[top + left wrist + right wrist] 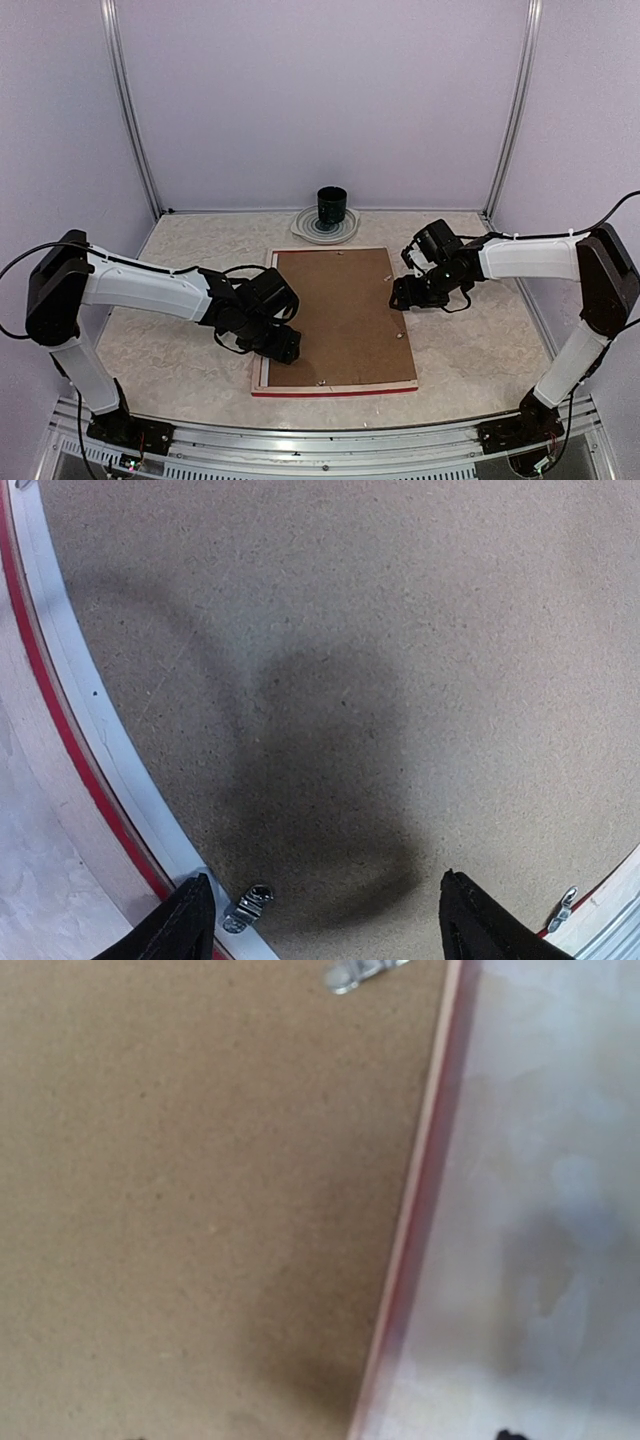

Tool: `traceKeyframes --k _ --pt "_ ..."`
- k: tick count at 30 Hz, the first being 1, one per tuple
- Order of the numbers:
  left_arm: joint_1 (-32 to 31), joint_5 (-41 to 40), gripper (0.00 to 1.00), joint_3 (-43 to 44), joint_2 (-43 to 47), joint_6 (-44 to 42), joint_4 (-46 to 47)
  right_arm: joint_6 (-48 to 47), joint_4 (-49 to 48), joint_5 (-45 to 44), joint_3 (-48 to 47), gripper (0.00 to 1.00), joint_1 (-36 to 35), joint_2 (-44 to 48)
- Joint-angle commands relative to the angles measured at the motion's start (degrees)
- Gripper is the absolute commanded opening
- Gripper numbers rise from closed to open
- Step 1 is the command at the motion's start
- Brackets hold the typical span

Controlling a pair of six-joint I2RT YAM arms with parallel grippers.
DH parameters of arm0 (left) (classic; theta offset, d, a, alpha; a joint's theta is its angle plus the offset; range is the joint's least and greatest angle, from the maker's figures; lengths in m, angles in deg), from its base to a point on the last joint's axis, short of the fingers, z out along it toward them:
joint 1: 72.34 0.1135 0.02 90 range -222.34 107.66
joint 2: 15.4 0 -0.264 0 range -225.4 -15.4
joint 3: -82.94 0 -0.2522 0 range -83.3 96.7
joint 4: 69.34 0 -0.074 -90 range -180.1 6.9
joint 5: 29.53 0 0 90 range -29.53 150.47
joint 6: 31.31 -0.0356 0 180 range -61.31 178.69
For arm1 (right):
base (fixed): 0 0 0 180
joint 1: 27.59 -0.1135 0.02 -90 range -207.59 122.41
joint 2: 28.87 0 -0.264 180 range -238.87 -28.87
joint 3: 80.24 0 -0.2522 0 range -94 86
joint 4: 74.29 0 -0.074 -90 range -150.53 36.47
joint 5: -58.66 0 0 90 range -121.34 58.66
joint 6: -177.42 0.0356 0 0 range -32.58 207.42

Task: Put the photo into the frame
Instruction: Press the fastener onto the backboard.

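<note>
The frame (335,389) lies face down in the middle of the table, with its red edge toward me and its pale back rim showing. A brown backing board (340,320) fills it. The photo is hidden. My left gripper (278,345) hovers open over the frame's near left corner. In the left wrist view its fingers (190,925) straddle bare board (350,680) next to a metal clip (247,908). My right gripper (405,295) is over the frame's right edge (420,1210). It is open, and only its tips show at the bottom of the right wrist view.
A dark green cup (332,207) stands on a pale plate (303,228) behind the frame. Small metal clips (562,910) sit along the rim, one in the right wrist view (360,972). Pale marbled table (480,340) surrounds the frame, with walls close on three sides.
</note>
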Motion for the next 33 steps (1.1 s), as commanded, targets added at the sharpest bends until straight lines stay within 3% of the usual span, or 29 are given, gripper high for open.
traceKeyframes --k 1,20,33 --pt "-0.3 2.2 0.76 -0.7 0.1 -0.2 -0.2 -0.6 -0.7 0.1 0.7 0.74 0.3 1.6" --pt "-0.3 8.7 0.76 -1.0 1.1 -0.5 2.8 -1.0 -0.4 0.9 -0.4 0.74 0.5 0.7" --pt "-0.2 8.5 0.76 -0.2 2.6 -0.2 0.7 -1.2 -0.8 1.1 0.2 0.74 1.1 0.0"
